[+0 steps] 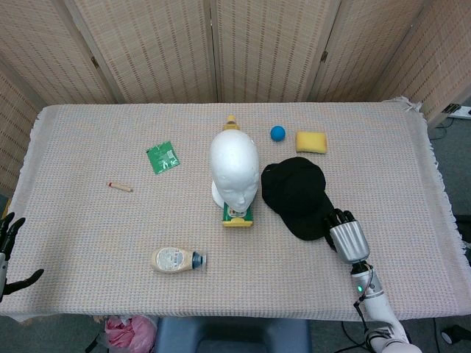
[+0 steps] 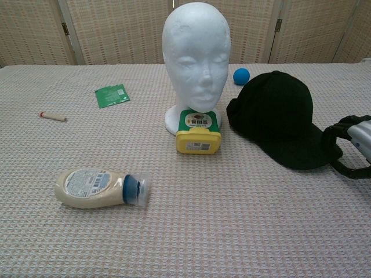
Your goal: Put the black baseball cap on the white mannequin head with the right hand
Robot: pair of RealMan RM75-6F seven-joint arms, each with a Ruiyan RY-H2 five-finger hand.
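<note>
The black baseball cap [image 1: 296, 195] [image 2: 278, 116] lies on the cloth just right of the white mannequin head [image 1: 234, 165] [image 2: 196, 52], its brim pointing toward the front right. My right hand [image 1: 347, 239] [image 2: 351, 145] is at the tip of the brim. Its fingers [image 2: 339, 128] curl over the brim's edge and touch it, while the thumb closes from below; the brim is pinched between them. My left hand [image 1: 6, 254] stays at the table's front left corner with fingers spread, holding nothing.
A yellow-green box [image 1: 238, 215] [image 2: 198, 132] sits at the mannequin's base, a mayonnaise bottle [image 1: 175, 259] [image 2: 95, 187] lies front left. A blue ball [image 1: 277, 133] [image 2: 241, 76], yellow sponge [image 1: 312, 141], green packet [image 1: 163, 157] and small stick [image 1: 120, 186] lie further back.
</note>
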